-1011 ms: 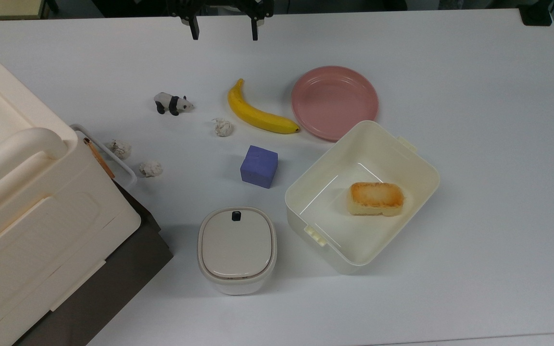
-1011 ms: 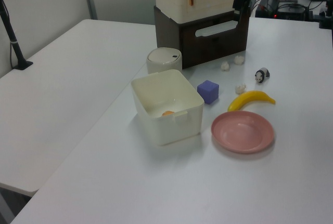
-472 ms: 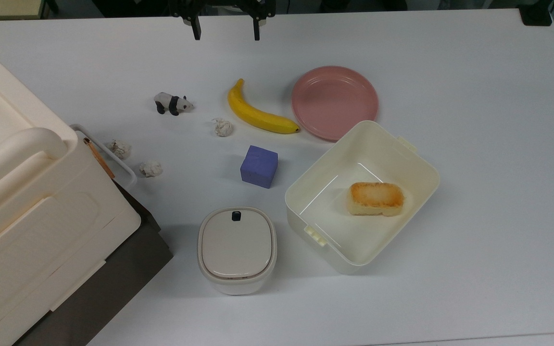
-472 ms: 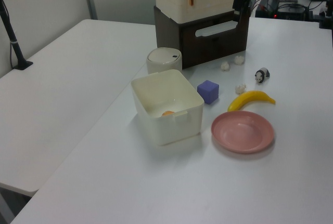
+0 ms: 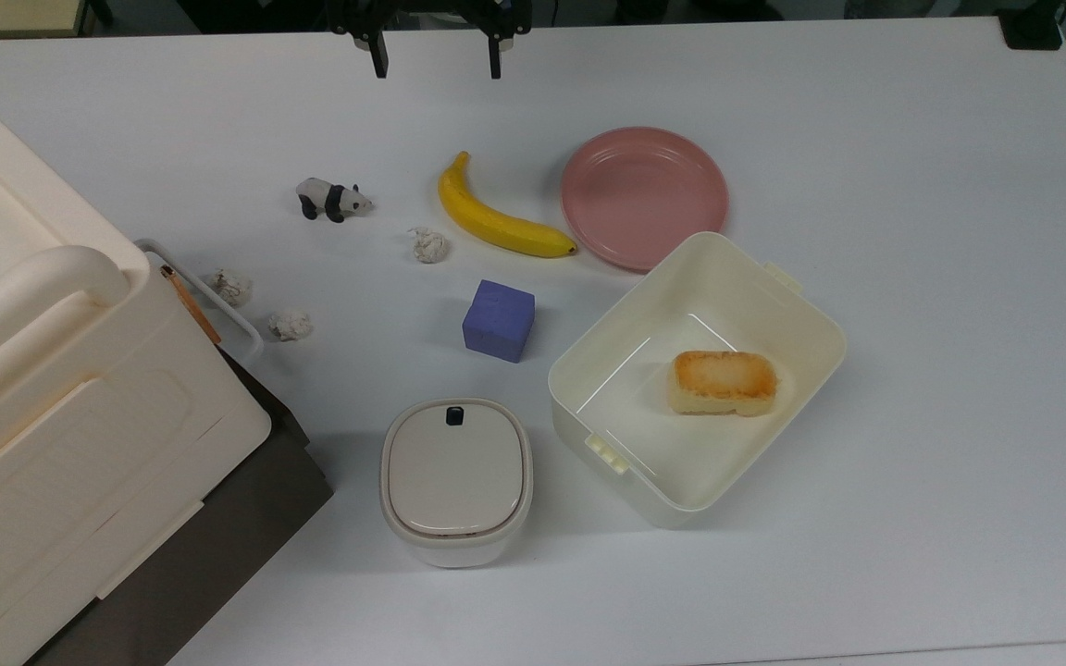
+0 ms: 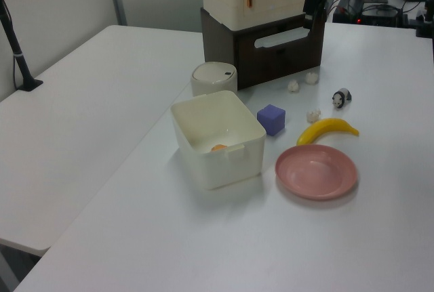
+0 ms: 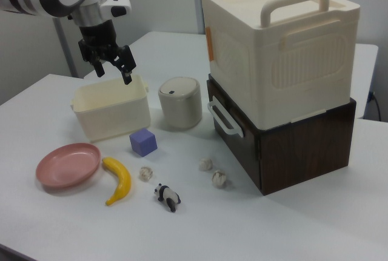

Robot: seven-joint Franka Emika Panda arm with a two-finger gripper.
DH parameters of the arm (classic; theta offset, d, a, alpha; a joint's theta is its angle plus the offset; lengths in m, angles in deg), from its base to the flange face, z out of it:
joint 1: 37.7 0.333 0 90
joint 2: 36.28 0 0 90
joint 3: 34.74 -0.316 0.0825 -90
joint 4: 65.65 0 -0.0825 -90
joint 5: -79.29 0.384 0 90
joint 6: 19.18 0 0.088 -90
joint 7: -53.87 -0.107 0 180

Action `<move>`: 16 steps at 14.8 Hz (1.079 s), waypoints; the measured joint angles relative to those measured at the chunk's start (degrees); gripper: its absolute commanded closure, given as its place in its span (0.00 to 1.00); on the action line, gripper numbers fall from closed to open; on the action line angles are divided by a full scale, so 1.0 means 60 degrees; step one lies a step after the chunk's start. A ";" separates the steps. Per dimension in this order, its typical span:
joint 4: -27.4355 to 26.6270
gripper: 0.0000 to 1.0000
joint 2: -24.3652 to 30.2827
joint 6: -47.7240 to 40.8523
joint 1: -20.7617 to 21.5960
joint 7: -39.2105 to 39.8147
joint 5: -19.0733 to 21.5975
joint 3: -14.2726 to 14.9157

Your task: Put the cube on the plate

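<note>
The gripper [image 5: 433, 67] hung at the far edge of the table [image 5: 912, 231] in the top view, fingers spread wide with nothing between them, and the arm above was cut off by the frame. The cube [image 5: 498, 320] sat on bare table, well apart from it, between the banana [image 5: 494, 219] and the lidded pot [image 5: 455, 476]. The plate [image 5: 644, 197] lay empty just right of the banana in the top view, its near rim tucked behind the tub [image 5: 801, 305]. The bread [image 5: 724, 381] was in the tub. Plenty of open table to the top view's right.
</note>
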 measured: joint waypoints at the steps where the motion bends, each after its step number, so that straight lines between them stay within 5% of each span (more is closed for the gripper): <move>1: -0.0004 0.00 0.0000 0.0000 0.0001 0.0000 0.0000 0.0000; 16: -0.0016 0.00 -0.0032 -0.0320 0.0065 -0.0004 0.0000 -0.0031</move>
